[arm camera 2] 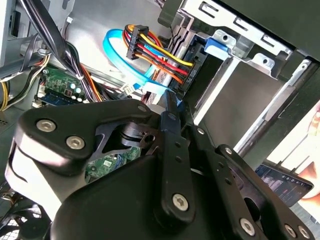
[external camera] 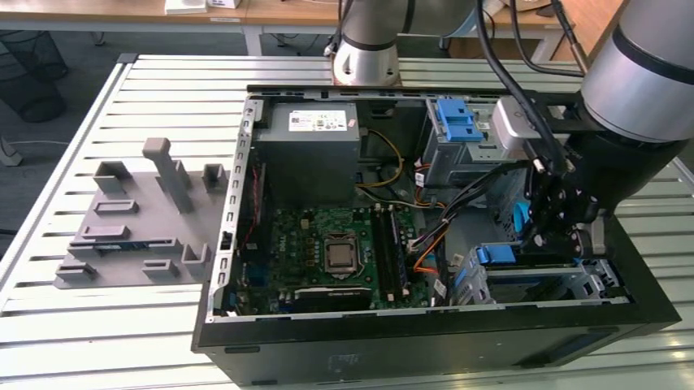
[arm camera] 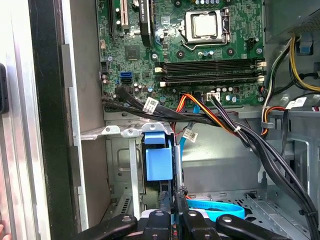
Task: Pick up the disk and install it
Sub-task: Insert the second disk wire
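The robot's claw [external camera: 534, 237] is down inside the open computer box [external camera: 434, 351], at the corner where the metal drive cage [external camera: 542, 280] sits. In the first wrist view the claw's two fingers [arm camera: 165, 202] are pressed close together on a thin, blue-edged piece. This looks like the disk [arm camera: 178, 160] seen from its edge. So the claw seems to be pinching the disk, which stands on its side and sticks straight out past the fingertips. In the exterior view a strip of its blue frame shows right at the claw.

Just beside the disk is a chunky blue latch [arm camera: 159, 162] on the cage. A flat blue cable [arm camera: 215, 206] curls close by the claw. A bunch of black, red and orange wires [arm camera: 225, 122] crosses just past the disk's far end. Farther out from the claw lies the green board [arm camera: 190, 50] with its shiny square chip.

Well away from the claw, at the far end of the box, is a big grey metal box [external camera: 314, 134] with a white sticker. Outside the computer box, on the slatted table [external camera: 65, 325], a grey plastic stand [external camera: 141, 219] sits far from the claw.
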Available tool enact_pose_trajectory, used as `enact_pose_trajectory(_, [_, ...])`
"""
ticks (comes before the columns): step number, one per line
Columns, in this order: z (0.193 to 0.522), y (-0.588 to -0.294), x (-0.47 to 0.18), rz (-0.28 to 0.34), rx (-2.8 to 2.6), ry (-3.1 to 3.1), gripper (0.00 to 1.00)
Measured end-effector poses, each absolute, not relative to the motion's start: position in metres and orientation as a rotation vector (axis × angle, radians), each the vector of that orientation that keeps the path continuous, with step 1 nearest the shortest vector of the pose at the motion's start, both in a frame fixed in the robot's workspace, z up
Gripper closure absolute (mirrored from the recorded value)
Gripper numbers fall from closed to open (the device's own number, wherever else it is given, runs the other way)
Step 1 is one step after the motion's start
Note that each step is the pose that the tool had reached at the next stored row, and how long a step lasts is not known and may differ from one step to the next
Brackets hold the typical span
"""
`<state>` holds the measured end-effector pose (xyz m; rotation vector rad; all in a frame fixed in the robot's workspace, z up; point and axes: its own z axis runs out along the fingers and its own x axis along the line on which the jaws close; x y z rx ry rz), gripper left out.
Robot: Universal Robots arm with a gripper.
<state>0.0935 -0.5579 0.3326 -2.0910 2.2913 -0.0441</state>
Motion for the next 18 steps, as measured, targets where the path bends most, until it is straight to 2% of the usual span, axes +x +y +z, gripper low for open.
enact_pose_trajectory(13, [0.329, -0.559, 0.094, -0.042, -2.091, 2.291, 0.83])
enact_pose_trajectory(14, [0.331, -0.559, 0.094, -0.042, -2.091, 2.291, 0.76])
enact_pose_trajectory(18, [0.340, -0.559, 0.094, -0.043, -2.091, 2.291, 0.76])
